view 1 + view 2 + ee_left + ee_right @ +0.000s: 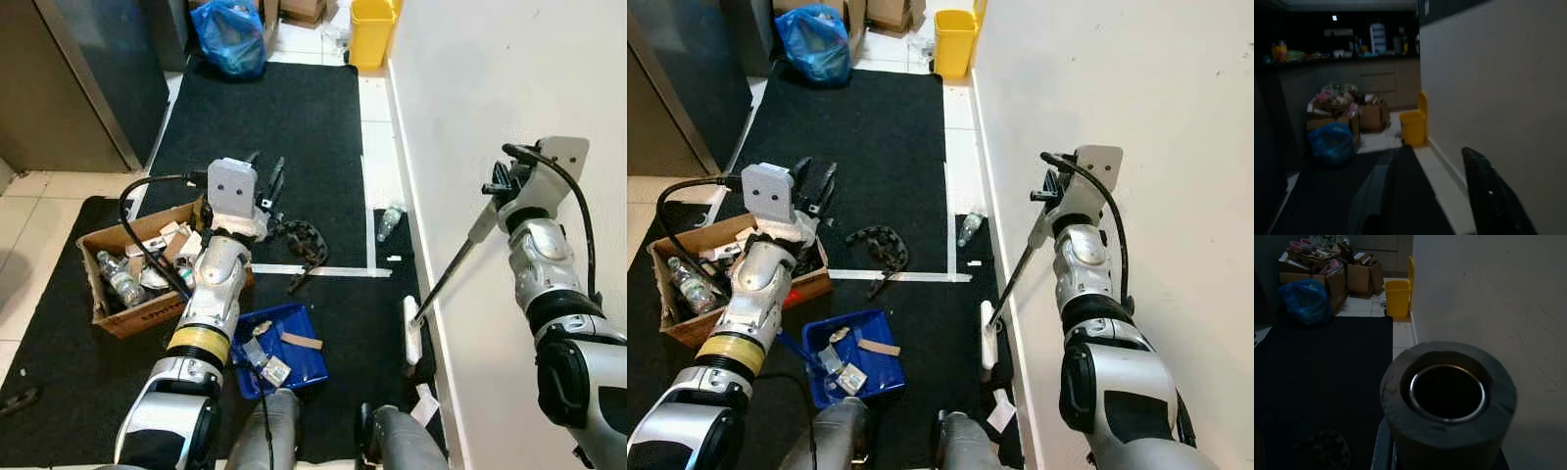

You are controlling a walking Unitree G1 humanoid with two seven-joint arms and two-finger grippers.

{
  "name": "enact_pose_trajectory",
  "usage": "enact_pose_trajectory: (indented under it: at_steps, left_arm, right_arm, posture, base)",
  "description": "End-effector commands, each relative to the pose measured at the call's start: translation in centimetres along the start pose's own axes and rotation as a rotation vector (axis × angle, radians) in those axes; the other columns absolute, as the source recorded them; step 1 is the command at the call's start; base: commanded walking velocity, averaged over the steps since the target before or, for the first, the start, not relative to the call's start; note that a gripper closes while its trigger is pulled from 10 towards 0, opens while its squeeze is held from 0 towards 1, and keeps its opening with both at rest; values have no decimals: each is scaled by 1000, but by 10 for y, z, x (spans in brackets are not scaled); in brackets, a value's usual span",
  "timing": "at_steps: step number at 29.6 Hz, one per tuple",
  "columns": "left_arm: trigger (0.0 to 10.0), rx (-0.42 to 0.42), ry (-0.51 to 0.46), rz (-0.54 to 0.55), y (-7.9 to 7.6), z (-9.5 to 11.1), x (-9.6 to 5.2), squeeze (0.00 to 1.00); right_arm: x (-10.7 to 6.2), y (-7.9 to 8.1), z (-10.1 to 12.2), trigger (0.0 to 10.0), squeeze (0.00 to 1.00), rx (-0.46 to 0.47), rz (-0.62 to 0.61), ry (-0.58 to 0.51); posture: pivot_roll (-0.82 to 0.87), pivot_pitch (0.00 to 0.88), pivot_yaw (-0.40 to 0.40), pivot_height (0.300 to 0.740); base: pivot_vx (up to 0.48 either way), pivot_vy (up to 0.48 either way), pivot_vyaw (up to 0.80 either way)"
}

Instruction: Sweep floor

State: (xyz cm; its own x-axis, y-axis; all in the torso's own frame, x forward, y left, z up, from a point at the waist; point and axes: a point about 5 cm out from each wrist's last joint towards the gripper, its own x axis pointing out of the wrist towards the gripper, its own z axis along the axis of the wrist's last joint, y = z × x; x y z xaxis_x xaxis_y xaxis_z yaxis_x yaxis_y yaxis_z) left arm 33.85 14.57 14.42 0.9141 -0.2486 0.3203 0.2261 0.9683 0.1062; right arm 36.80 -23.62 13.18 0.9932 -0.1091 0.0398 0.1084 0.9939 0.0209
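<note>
Hovering over the mat, the left gripper has its fingers spread, empty. The right gripper clamps the broom, its shaft slanting to seven o'clock, head by the wall, bottle at eight.

A slanted grey-handled broom rests its white head on black matting beside the wall.

my broom: 1, white head down by the wall
my grippers: 2, left gripper and right gripper
blue dustpan: 1
cardboard trash box: 1
yellow bin: 1
blue bag: 1
loose plastic bottle: 1
black chain thing: 1
</note>
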Motion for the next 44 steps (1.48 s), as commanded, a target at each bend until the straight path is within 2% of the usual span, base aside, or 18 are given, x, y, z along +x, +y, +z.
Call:
enact_pose_trajectory:
  at_steps: [1, 6, 11, 14, 16, 23, 25, 28, 29, 30, 31, 33, 34, 35, 39, 44]
  left_arm:
    - [10000, -12, -32, -17, -8, 10, 5, 1000]
    - [10000, 34, -82, 60, -6, 38, 7, 1000]
    - [10000, 9, -49, 137, -6, 45, -1, 1000]
    - [10000, -58, 68, 206, -11, 48, -22, 1000]
    - [10000, -69, 125, 217, -12, 51, -30, 1000]
    - [10000, -89, 218, 265, -9, 57, -45, 1000]
    - [10000, -66, 266, 292, -6, 61, -55, 1000]
    - [10000, 10, 319, 317, 5, 58, -64, 1000]
    - [10000, 22, 330, 321, 6, 57, -66, 1000]
    - [10000, 27, 384, 349, 14, 46, -75, 1000]
    - [10000, 27, 384, 349, 14, 46, -75, 1000]
    - [10000, 49, 486, 400, 30, 30, -93, 1000]
    - [10000, 49, 486, 400, 30, 30, -93, 1000]
    - [10000, 78, 541, 434, 43, 23, -103, 1000]
    - [10000, 101, 574, 452, 51, 18, -108, 1000]
    - [10000, 105, 604, 460, 53, 14, -111, 1000]
  right_arm:
    - [-1, -1, 0, 10000, 0, -4, -3, -4]
    - [-1, -3, -1, 10000, 0, -9, -8, 4]
    - [-2, -5, -3, 10000, 0, -17, -13, 17]
    - [-3, -8, -5, 10000, 0, -31, -18, 38]
    - [-3, -8, -5, 10000, 0, -36, -17, 41]
    - [-3, -6, -8, 10000, 0, -48, -6, 57]
    - [-4, -5, -10, 10000, 0, -54, 0, 74]
    - [-5, -5, -13, 10000, 0, -61, 3, 88]
    - [-5, -5, -13, 10000, 0, -63, 3, 89]
    - [-5, -6, -14, 10000, 0, -65, 2, 94]
    - [-5, -6, -14, 10000, 0, -65, 2, 94]
    - [-7, -7, -16, 10000, 0, -68, -2, 104]
    - [-7, -7, -16, 10000, 0, -68, -2, 104]
    - [-7, -9, -18, 10000, 0, -72, -7, 113]
    - [-8, -10, -19, 10000, 0, -77, -12, 120]
    - [-8, -11, -19, 10000, 0, -81, -14, 126]
  posture:
    - [161, 38, -66, 740]
    - [169, 49, -57, 740]
    - [172, 52, -57, 740]
    - [179, 62, -58, 740]
    - [179, 62, -58, 740]
    - [189, 71, -63, 740]
    - [191, 76, -65, 740]
    - [191, 81, -67, 740]
    - [191, 81, -67, 740]
    - [189, 80, -66, 740]
    - [189, 80, -66, 740]
    - [189, 80, -66, 740]
    - [189, 80, -66, 740]
    - [187, 81, -69, 740]
    - [184, 76, -69, 740]
    - [180, 71, -68, 740]
  base:
    - [0, 0, 0]
    - [0, 0, 0]
    - [0, 0, 0]
    - [0, 0, 0]
    - [0, 0, 0]
    - [0, 0, 0]
    - [0, 0, 0]
    - [0, 0, 0]
    - [0, 0, 0]
    - [0, 0, 0]
    - [0, 0, 0]
    - [0, 0, 0]
    - [0, 0, 0]
    - [0, 0, 0]
    - [0, 0, 0]
    - [0, 0, 0]
